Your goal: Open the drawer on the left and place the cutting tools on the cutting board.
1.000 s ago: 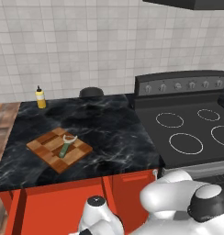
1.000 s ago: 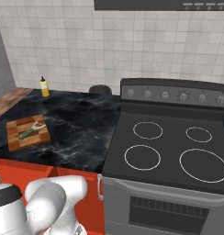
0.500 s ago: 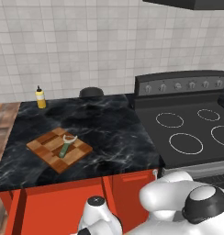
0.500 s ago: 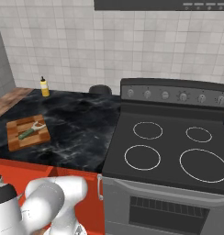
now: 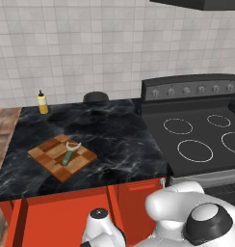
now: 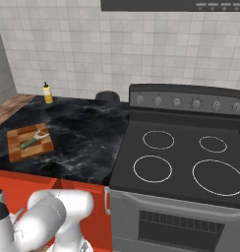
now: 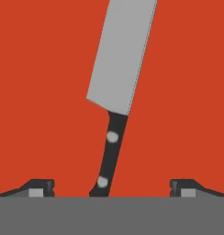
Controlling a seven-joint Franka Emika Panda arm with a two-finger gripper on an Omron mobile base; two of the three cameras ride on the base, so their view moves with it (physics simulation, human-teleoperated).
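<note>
No text, label, brand or number can be read anywhere. The stove [image 6: 181, 162] knobs and the yellow bottle [image 5: 42, 102] carry no legible marks.

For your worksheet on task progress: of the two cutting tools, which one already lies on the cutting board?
The green-handled peeler lies on the checkered cutting board. The dark-handled knife lies elsewhere, on a red surface, between the open gripper's fingertips.

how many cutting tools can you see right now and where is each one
2. The green-handled Y-shaped peeler lies on the checkered wooden cutting board on the black marble counter. The dark-handled, silver-bladed knife lies on a red-orange surface, its handle between the open jaws.
</note>
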